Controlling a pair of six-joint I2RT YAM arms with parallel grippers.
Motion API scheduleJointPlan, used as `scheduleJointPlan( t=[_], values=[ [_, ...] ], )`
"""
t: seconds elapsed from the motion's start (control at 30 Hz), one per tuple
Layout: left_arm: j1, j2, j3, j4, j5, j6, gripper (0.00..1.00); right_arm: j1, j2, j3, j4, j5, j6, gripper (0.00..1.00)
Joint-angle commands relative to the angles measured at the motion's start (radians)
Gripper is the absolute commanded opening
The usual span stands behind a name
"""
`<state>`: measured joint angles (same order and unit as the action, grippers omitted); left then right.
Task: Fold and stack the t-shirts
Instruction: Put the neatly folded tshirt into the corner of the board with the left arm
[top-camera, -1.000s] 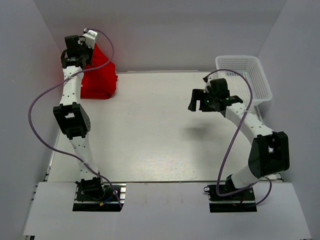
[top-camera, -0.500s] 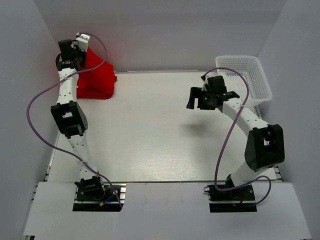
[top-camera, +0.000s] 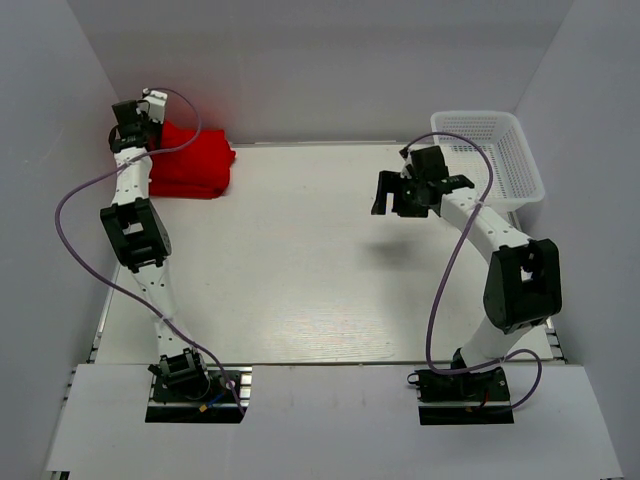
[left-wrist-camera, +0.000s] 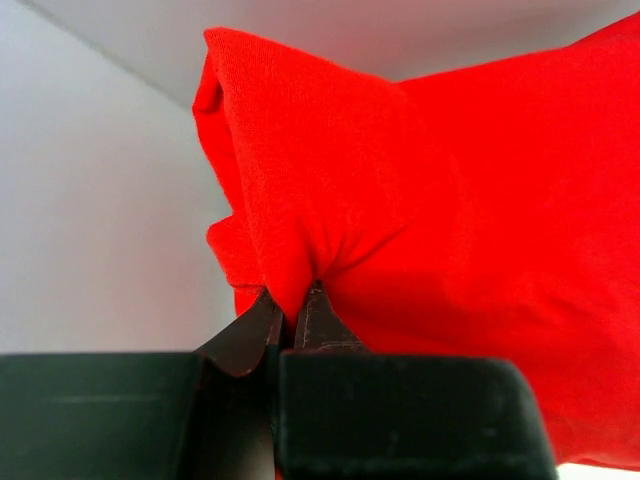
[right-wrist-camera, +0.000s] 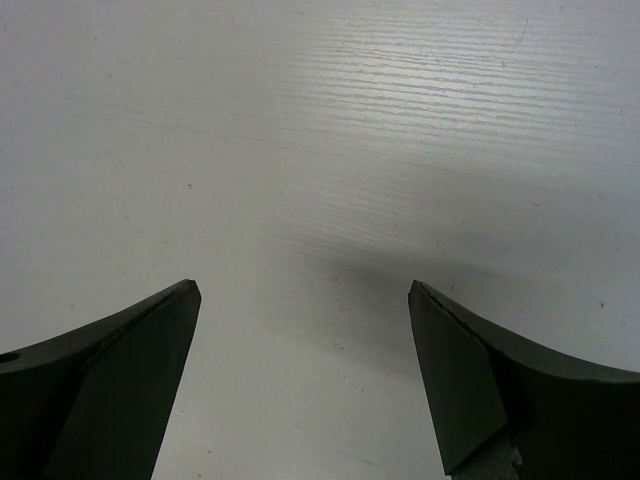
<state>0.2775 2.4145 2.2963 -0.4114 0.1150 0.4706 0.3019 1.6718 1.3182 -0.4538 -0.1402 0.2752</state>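
A pile of bright red t-shirts (top-camera: 195, 165) lies at the table's far left corner. My left gripper (top-camera: 135, 122) sits at the pile's left end, shut on a pinch of red fabric; in the left wrist view the jaws (left-wrist-camera: 293, 305) close on a fold of the t-shirt (left-wrist-camera: 450, 220). My right gripper (top-camera: 392, 198) hovers open and empty above the table's right middle; in the right wrist view its fingers (right-wrist-camera: 120, 360) stand wide apart over bare tabletop.
A white plastic mesh basket (top-camera: 515, 165) stands at the far right, just behind my right arm. Grey walls close in the table at the back and both sides.
My left gripper has lowered and moved left with the red fabric, and the lifted shirt has come down flat onto the pile. My right gripper has shifted slightly left and back.
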Motion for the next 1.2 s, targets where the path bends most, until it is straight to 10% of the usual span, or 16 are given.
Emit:
scheduleJointPlan(
  t=[0.0, 0.23, 0.33, 0.37, 0.43, 1.17],
  values=[
    [0.014, -0.017, 0.003, 0.060, -0.060, 0.000, 0.00, 0.009, 0.017, 0.059, -0.032, 0.008, 0.012, 0.91],
    [0.032, -0.008, -0.015, 0.079, -0.127, -0.052, 0.12, 0.020, 0.039, 0.093, -0.060, 0.016, 0.027, 0.91],
    [0.042, -0.008, -0.015, 0.079, -0.175, -0.075, 0.37, 0.026, 0.045, 0.107, -0.075, 0.019, 0.025, 0.91],
    [0.042, -0.018, -0.015, 0.069, -0.185, -0.095, 0.77, 0.029, 0.046, 0.110, -0.075, 0.022, 0.027, 0.91],
    [0.042, -0.029, -0.015, 0.069, -0.227, -0.115, 1.00, 0.032, 0.045, 0.119, -0.082, 0.024, 0.027, 0.91],
    [0.014, -0.166, -0.172, 0.158, 0.164, -0.299, 1.00, 0.055, -0.006, 0.038, -0.026, 0.005, 0.006, 0.91]
  ],
)
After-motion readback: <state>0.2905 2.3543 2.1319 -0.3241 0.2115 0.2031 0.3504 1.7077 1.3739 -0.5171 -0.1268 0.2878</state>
